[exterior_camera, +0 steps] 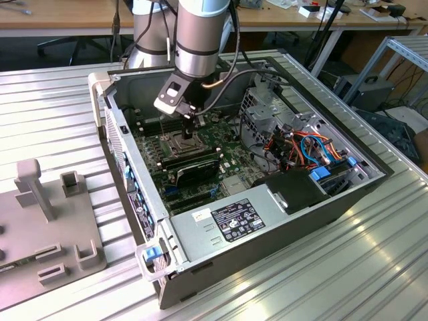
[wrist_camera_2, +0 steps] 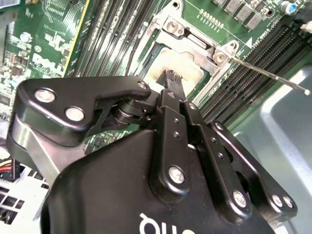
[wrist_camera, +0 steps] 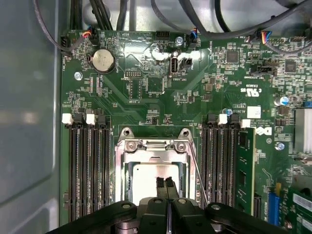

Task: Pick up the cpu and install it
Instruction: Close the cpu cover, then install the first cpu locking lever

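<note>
The gripper [wrist_camera: 165,186], its two slim fingers pressed together with barely a slit between them, hangs tips-down over the cpu [wrist_camera: 146,179], which lies flat in the open socket frame [wrist_camera: 153,145]; whether the tips touch the chip cannot be told. In the second wrist view the gripper [wrist_camera_2: 171,82] stands above the pale face of the cpu [wrist_camera_2: 189,69], with the thin socket lever [wrist_camera_2: 265,73] angled away beside it. Rows of black memory slots [wrist_camera: 87,165] flank the socket on the green motherboard [wrist_camera: 161,92]. In the exterior view the arm reaches down into the open computer case [exterior_camera: 267,257], which lies on its side on a ribbed metal table [exterior_camera: 53,120]. A grey fixture block [exterior_camera: 47,221] sits at the exterior view's left, and wooden desks [exterior_camera: 67,13] line the far side of the room.
</note>
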You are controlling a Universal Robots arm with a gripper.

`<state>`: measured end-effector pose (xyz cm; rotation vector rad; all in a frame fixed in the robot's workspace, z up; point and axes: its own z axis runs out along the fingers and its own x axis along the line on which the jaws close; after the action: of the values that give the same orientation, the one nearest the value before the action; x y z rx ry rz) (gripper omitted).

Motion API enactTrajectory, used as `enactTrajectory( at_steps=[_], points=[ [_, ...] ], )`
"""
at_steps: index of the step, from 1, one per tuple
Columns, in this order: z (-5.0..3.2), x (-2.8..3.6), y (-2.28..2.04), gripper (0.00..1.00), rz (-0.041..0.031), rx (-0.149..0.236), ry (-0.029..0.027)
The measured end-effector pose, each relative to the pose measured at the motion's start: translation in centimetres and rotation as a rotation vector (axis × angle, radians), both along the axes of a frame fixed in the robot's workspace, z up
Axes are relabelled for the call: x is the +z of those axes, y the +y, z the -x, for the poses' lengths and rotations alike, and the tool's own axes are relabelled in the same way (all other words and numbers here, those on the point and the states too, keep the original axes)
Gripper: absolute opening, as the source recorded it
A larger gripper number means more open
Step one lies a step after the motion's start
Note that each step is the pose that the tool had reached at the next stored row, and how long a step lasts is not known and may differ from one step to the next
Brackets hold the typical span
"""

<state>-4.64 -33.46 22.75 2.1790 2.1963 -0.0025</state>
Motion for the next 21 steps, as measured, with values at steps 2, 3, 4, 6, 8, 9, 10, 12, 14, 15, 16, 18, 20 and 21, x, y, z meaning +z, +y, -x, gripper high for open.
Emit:
enactTrajectory(
  at_steps=[2, 3, 4, 6, 8, 9, 10, 12, 14, 15, 16, 18, 20, 21],
  points=[
    [0.0, 0.51, 0.0, 0.11, 0.0014, 0.0, 0.0],
    [0.0, 0.88, 0.0, 0.11, 0.0025, 0.0, -0.0001],
    [0.0, 1.27, 0.0, 0.11, 0.004, 0.0, 0.0],
    [0.0, 1.54, 0.0, 0.11, 0.0051, 0.0, -0.0001],
    [0.0, 1.56, 0.0, 0.11, 0.0054, 0.0, -0.0002],
    [0.0, 1.57, 0.0, 0.11, 0.0067, 0.0, -0.0001],
    [0.0, 1.57, 0.0, 0.11, 0.0079, 0.0, -0.0001],
    [0.0, 1.57, 0.0, 0.11, 0.008, 0.0, 0.0],
    [0.0, 1.57, 0.0, 0.11, 0.0081, 0.0, 0.0],
    [0.0, 1.57, 0.0, 0.11, 0.0081, 0.0, -0.0001],
    [0.0, 1.57, 0.0, 0.11, 0.0082, 0.0, 0.0],
    [0.0, 1.57, 0.0, 0.11, 0.0083, 0.0, -0.0001],
    [0.0, 1.57, 0.0, 0.11, 0.0083, 0.0, -0.0001],
    [0.0, 1.57, 0.0, 0.11, 0.0083, 0.002, 0.0]
  ],
)
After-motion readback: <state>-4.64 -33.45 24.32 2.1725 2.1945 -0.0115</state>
